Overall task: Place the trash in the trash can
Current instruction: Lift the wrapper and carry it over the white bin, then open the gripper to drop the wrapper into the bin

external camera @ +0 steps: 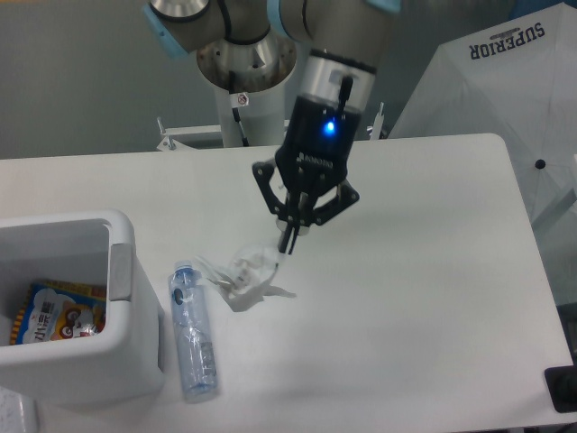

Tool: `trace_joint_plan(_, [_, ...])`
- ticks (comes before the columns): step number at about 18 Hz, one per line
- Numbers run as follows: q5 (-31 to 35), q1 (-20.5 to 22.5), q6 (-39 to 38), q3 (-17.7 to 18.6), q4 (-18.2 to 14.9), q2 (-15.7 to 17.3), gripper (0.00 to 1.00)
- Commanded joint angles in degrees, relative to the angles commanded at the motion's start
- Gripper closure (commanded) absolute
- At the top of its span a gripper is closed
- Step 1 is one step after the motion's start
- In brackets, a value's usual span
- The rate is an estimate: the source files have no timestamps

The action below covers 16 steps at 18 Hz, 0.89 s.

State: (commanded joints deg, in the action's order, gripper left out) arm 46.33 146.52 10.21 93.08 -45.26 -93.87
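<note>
The single camera looks down at a white table with the robot arm reaching in from the top of the picture. Its gripper points downward and slightly to the left, a blue light glowing on its body, and its two fingers are pressed together on the upper edge of the crumpled clear wrapper. The wrapper hangs from the fingertips above the table, and its shadow falls on the tabletop just below and to its right. To the left of the wrapper, lying flat on the table, is the clear plastic bottle, its pale blue cap towards the far edge and its base towards the near edge. The bottle lies just beside the right wall of the white bin, roughly parallel to it, with a narrow gap between them. The bin stands at the left edge of the picture, has a grey strip on its right rim, and already holds a colourful printed packet on its floor. Behind the table's right corner stands a white umbrella bearing the word SUPERIOR.
</note>
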Motion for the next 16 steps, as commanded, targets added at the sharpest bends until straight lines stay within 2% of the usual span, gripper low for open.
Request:
trace_joint_plan(2, [-1.7, -1.0, -2.4, 0.2, 0.0, 1.4, 1.00])
trace_joint_plan(5, [-1.9, -5.2, -2.7, 0.4, 0.1, 1.7, 1.00])
trace_joint_plan(10, [-1.8, -10.3, -2.1, 0.0, 0.1, 0.7, 1.00])
trace_joint_plan(14, [-1.7, -14.3, 0.1, 0.3, 0.1, -1.4, 1.00])
trace_joint_plan(15, [-1.6, -15.1, 1.0, 0.2, 0.2, -1.9, 0.98])
trace_joint_plan(16, [-1.6, -15.6, 2.0, -0.1, 0.2, -2.6, 0.91])
